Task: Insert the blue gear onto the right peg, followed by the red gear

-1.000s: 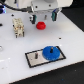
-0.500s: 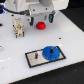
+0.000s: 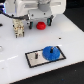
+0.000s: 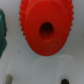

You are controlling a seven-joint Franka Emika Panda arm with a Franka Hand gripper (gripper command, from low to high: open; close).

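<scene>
While the blue gear (image 3: 49, 53) is seated on the grey plate (image 3: 34, 58) nearest the camera, the red gear (image 3: 41, 24) is found farther back, beneath the gripper (image 3: 42, 21); jaw state cannot be told.

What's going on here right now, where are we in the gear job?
The blue gear already sits on the grey plate, at the exterior view's right end, so that step looks done. The arm is now over the red gear, which lies on the white table behind the plate. The wrist view shows the red gear directly below, filling the frame. Whether the hand is open or closed can't be made out.
</scene>
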